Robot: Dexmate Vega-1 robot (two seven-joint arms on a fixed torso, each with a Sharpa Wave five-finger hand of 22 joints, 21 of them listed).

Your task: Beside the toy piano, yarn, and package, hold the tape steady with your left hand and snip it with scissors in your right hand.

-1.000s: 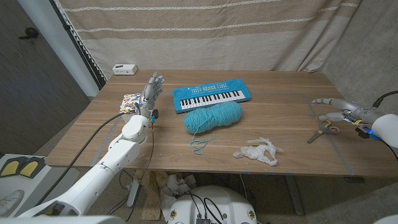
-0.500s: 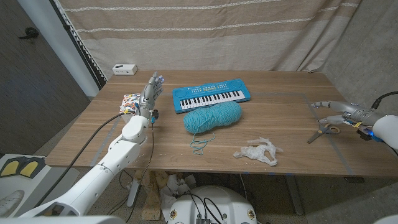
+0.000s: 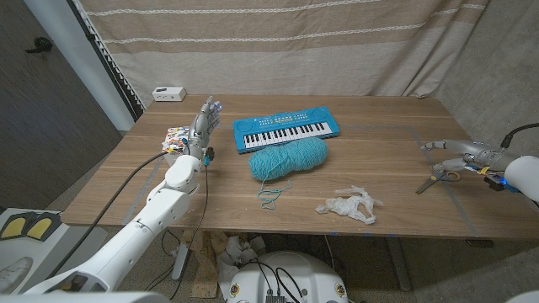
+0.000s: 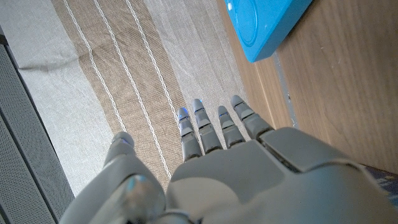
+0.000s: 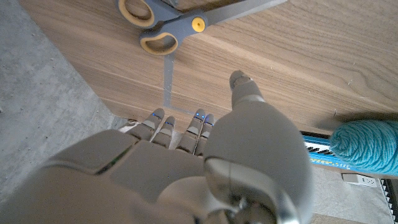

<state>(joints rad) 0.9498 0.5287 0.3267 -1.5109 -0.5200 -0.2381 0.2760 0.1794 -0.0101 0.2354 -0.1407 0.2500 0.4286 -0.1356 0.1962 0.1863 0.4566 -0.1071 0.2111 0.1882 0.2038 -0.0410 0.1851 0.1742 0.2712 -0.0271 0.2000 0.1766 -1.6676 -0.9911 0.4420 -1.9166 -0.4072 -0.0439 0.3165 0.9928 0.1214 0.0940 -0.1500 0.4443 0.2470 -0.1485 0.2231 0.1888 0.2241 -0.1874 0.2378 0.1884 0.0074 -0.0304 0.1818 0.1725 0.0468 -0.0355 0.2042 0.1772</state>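
Observation:
Grey scissors [image 3: 436,178] with yellow-lined handles [image 5: 163,25] lie on the table near its right edge. My right hand [image 3: 459,152] hovers just beyond their handles, fingers [image 5: 176,129] spread and holding nothing. A crumpled whitish wad, perhaps the tape [image 3: 350,204], lies near the front edge, right of centre. My left hand [image 3: 203,120] stands with straight fingers [image 4: 219,124] pointing forward, holding nothing, between the colourful package [image 3: 176,139] and the blue toy piano [image 3: 286,130]. Teal yarn [image 3: 288,157] sits in front of the piano, a loose strand trailing forward.
A small white box [image 3: 169,93] sits at the far left corner. A striped curtain [image 3: 278,38] hangs behind the table. Grey tape lines [image 3: 459,202] mark the wood near the scissors. Bare wood [image 3: 387,160] lies between yarn and scissors.
My right hand has come down a little closer to the scissors' handles, so they show less. The scissors and my left hand have stayed put.

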